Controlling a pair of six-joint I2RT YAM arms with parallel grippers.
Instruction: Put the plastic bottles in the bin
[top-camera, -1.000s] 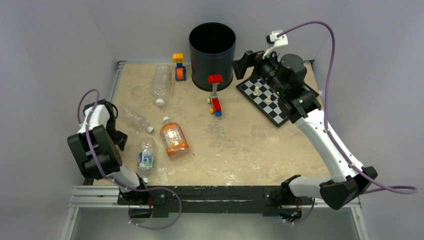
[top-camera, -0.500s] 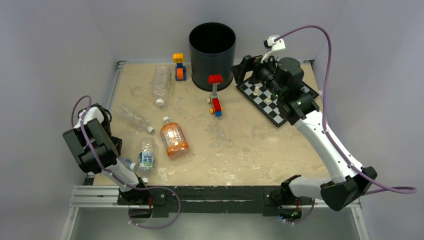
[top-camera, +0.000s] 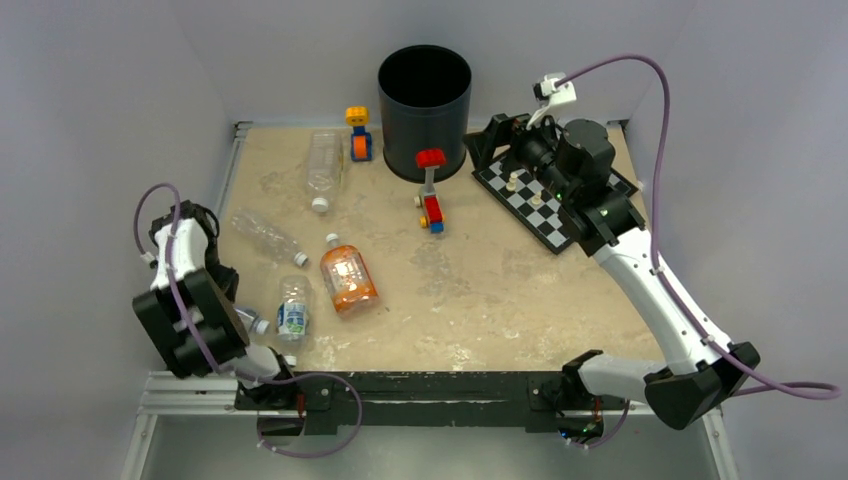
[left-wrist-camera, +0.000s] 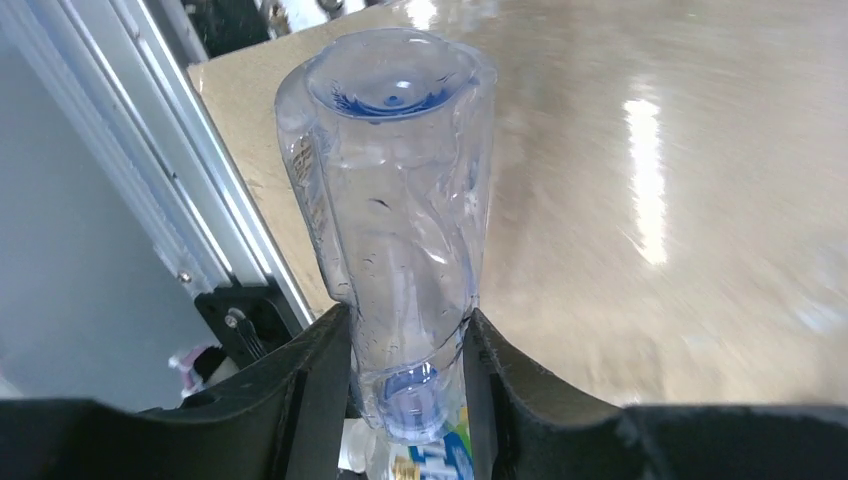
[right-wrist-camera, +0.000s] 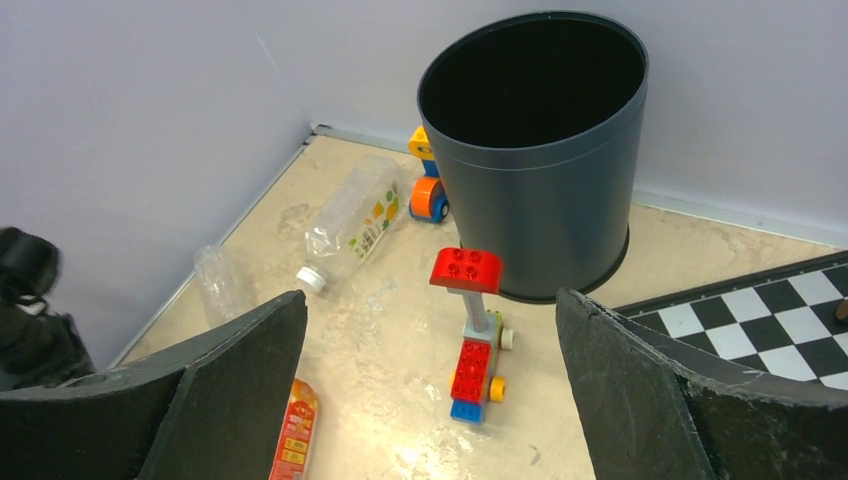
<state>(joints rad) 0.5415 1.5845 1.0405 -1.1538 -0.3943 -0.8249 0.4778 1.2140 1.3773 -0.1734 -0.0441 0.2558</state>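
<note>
My left gripper (left-wrist-camera: 405, 330) is shut on the neck end of a clear crinkly bottle (left-wrist-camera: 390, 180), its base pointing up toward the camera. In the top view this bottle (top-camera: 252, 322) pokes out from under the left arm at the near left. A green/blue-labelled bottle (top-camera: 293, 310), an orange-liquid bottle (top-camera: 347, 280), a crinkly clear bottle (top-camera: 265, 237) and a longer clear bottle (top-camera: 323, 165) lie on the table. The black bin (top-camera: 424, 110) stands at the back, empty as seen in the right wrist view (right-wrist-camera: 540, 150). My right gripper (top-camera: 490, 135) is open and empty, just right of the bin.
A red toy-brick figure (top-camera: 430, 190) stands in front of the bin, an orange and blue one (top-camera: 358, 133) to its left. A chessboard (top-camera: 540, 205) with pieces lies under the right arm. Walls close in at the left and back.
My left arm has moved only a little at the near left edge, and the clear bottle in its gripper has come into view. The right arm has shifted slightly.
</note>
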